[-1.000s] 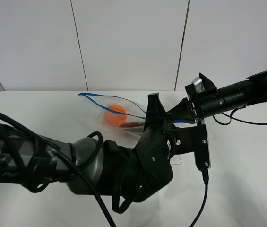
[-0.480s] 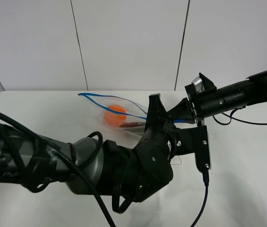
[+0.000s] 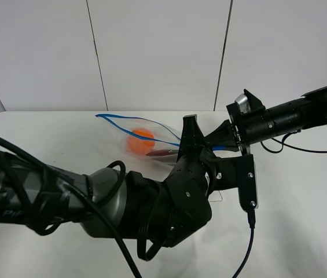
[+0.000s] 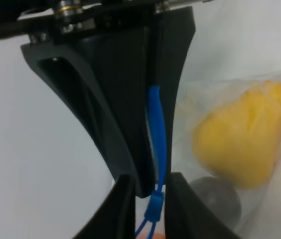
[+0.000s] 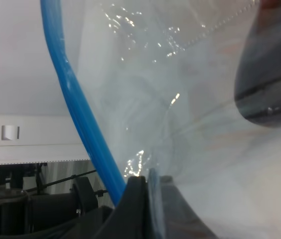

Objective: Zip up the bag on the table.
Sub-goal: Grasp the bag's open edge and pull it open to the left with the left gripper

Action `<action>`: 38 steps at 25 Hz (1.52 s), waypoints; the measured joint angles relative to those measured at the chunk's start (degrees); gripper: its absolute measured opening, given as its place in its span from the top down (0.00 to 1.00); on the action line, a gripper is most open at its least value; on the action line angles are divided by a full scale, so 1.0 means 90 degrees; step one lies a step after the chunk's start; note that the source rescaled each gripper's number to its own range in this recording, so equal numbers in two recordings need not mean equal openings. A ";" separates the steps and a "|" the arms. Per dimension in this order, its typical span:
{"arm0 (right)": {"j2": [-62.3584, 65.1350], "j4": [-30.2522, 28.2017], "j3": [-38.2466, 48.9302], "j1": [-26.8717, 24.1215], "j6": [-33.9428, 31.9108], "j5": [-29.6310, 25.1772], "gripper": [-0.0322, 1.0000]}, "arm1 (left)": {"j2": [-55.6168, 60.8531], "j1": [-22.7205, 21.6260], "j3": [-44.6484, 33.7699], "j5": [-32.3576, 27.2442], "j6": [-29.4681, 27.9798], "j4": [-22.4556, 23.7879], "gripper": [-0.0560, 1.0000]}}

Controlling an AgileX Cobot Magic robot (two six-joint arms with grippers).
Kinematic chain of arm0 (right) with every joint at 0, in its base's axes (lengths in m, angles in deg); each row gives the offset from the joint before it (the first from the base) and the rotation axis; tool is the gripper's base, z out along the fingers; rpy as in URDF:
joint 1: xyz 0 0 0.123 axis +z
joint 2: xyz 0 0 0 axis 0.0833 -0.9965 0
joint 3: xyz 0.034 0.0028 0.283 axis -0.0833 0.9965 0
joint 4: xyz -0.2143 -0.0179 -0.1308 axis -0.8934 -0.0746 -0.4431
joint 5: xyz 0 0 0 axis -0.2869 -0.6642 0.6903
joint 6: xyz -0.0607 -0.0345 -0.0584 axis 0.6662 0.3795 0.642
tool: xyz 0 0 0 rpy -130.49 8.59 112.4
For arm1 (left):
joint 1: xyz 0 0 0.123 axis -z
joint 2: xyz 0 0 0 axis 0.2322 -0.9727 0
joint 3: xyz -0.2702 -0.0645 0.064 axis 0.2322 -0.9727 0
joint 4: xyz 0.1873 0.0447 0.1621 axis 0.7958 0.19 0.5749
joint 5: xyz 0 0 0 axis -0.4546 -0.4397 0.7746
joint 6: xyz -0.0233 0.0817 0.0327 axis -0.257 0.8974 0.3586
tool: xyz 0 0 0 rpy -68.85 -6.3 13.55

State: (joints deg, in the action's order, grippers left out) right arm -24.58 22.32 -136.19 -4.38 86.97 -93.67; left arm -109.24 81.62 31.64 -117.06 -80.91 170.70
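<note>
The bag [image 3: 134, 130] lies on the white table [image 3: 47, 139], clear plastic with a blue zip strip [image 3: 129, 119] and an orange fruit [image 3: 141, 141] inside. My left gripper [image 3: 188, 134] is shut on the zip strip near the bag's right end. In the left wrist view my left gripper [image 4: 152, 191] pinches the blue strip [image 4: 156, 144], with a yellow fruit [image 4: 242, 139] and a dark fruit [image 4: 220, 199] behind plastic. My right gripper [image 3: 220, 142] holds the bag's right end. The right wrist view shows my right gripper [image 5: 150, 186] shut on the clear plastic beside the strip [image 5: 80, 119].
My bulky left arm [image 3: 122, 202] covers the table's front middle. The right arm [image 3: 290, 119] reaches in from the right with a black cable [image 3: 250, 243] hanging from the left wrist. White wall panels [image 3: 157, 52] stand behind the table.
</note>
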 joint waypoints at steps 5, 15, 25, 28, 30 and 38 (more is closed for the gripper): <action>0.0000 0.0000 0.0000 0.0000 0.0000 0.0000 0.97 | 0.0000 0.0000 0.0000 0.0002 0.0000 0.0000 0.82; 0.0000 0.0034 0.0000 0.0000 0.0000 0.0000 0.97 | 0.0000 0.0000 0.0000 0.0015 0.0000 0.0000 0.95; 0.0000 0.0040 0.0000 0.0000 0.0006 0.0006 0.97 | 0.0000 0.0000 0.0000 -0.0048 0.0181 -0.0062 0.95; 0.0000 0.0040 0.0000 0.0000 0.0006 0.0000 0.97 | 0.0000 0.0000 0.0000 -0.0106 0.0536 -0.0237 0.95; 0.0000 0.0034 0.0000 0.0000 0.0006 0.0000 0.97 | 0.0000 0.0000 0.0007 -0.0130 0.0731 -0.0340 0.95; 0.0000 -0.0005 0.0000 0.0000 0.0006 0.0006 0.97 | 0.0000 -0.0022 -0.0009 -0.0242 0.0891 -0.0445 0.95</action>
State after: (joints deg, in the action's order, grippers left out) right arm -24.58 22.27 -136.19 -4.38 87.02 -93.62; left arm -109.24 81.42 31.55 -119.24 -72.89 166.69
